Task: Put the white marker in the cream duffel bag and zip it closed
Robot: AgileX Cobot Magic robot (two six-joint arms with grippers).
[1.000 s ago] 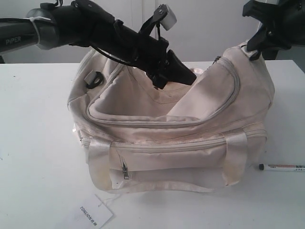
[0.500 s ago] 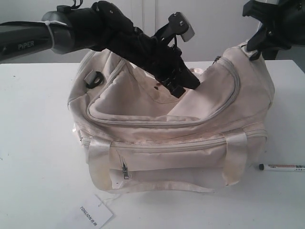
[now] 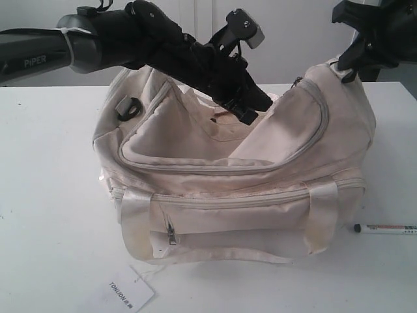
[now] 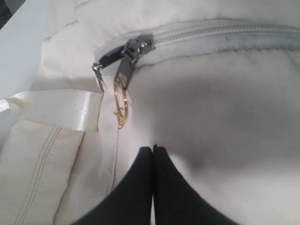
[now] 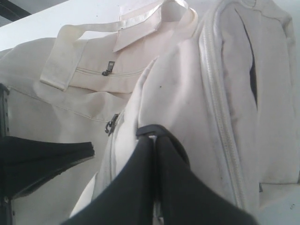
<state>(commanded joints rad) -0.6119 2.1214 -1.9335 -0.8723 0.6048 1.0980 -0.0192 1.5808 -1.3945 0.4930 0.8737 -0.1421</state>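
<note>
**Marker** (image 3: 386,229): on worktop (image 3: 52,195), 4 o'clock of bag (image 3: 247,215), near its end, apart from it, black cap toward bag. Judged light, stiff, smooth, apt to roll; pinch mid-barrel.

**Bag:** centre of worktop, top unzipped, mouth gaping. Soft, floppy, likely sags unless held.

**Left end effector** (image 3: 258,109): fingers pressed together, empty, at mouth's back rim, 12 o'clock, near gold zip pull (image 4: 121,101).

**Right end effector** (image 5: 153,136): pressed together, apparently pinching bag's end, 2 o'clock.

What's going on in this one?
The cream duffel bag sits open on the table. The right gripper, jaws shut, seems to pinch the bag's raised end, while the left gripper, jaws shut too, reaches over the opening near the gold ring pull. The white marker lies on the table beside the bag, not yet inside.
</note>
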